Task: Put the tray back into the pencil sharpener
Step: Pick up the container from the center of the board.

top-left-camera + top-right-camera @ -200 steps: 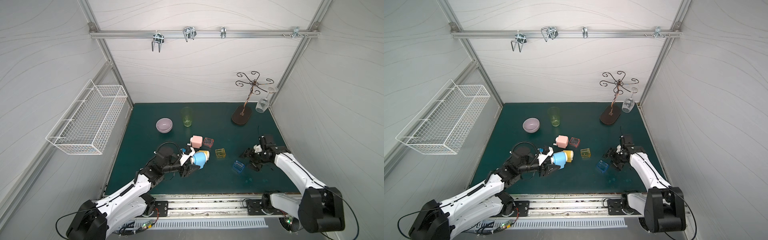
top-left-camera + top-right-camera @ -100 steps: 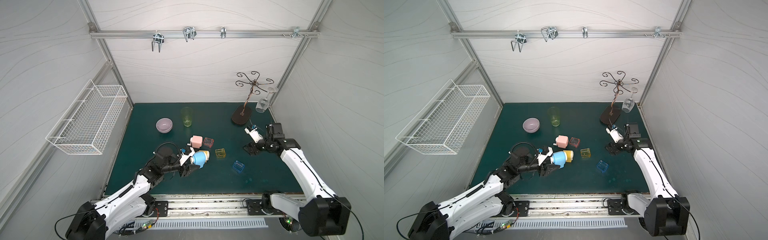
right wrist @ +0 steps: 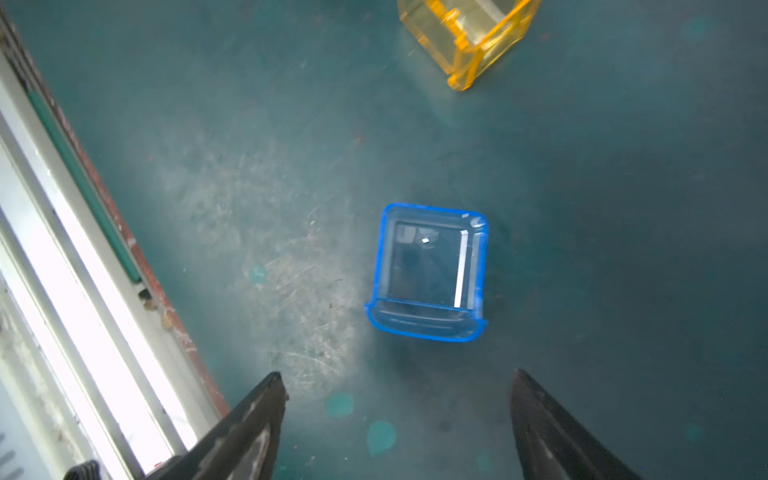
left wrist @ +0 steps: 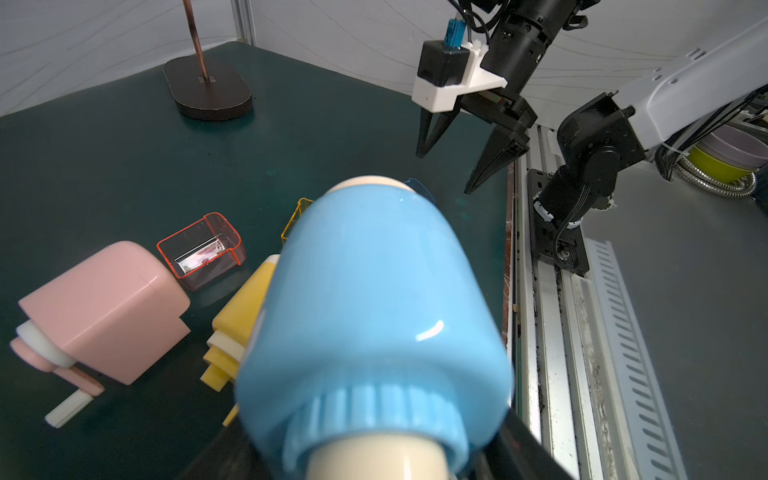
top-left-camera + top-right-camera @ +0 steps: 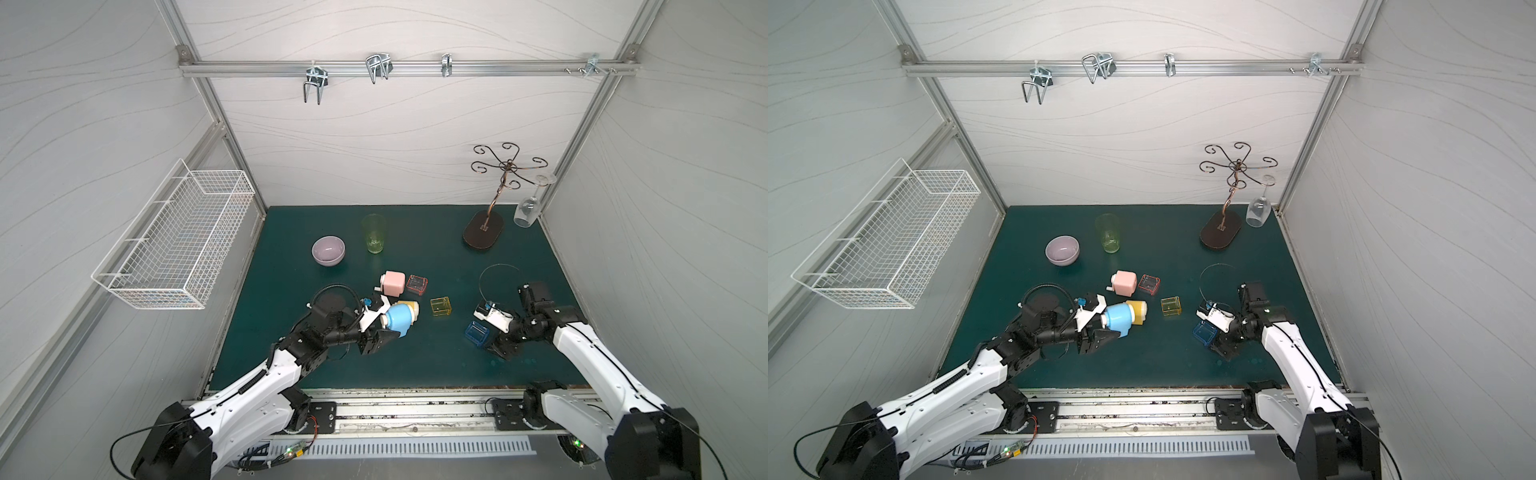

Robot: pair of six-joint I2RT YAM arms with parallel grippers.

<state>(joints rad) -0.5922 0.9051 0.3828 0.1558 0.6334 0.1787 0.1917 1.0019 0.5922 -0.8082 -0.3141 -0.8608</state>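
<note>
Within the last second the right end effector (image 3: 397, 374) has swung up and back toward the far side of the worktop (image 5: 415, 365) and then come down again. It now hangs just over the blue tray (image 3: 430, 270), its jaws spread wider than they were and nothing between them. The left end effector (image 5: 385, 322) has not shifted: it stays clamped on the blue pencil sharpener (image 5: 400, 318), one finger on either side of the body. For the task this reads as a fresh approach to the pick, since the tray lies loose on the worktop, apart from the sharpener, and no insertion has begun. In the right wrist view the tray sits open side up just ahead of the fingertips, not yet between them, and roughly centred on the gap. It is nearly square. Its slightly longer axis runs away from the end effector, a little skewed, with the flared front lip at the near end and the rounded closed end at the far end. Closing from here, the jaws would likely meet its two side walls. The sharpener lies along the left end effector's reach, with its ribbed collar and cream knob nearest the wrist. Its tray slot shows in no view.
</note>
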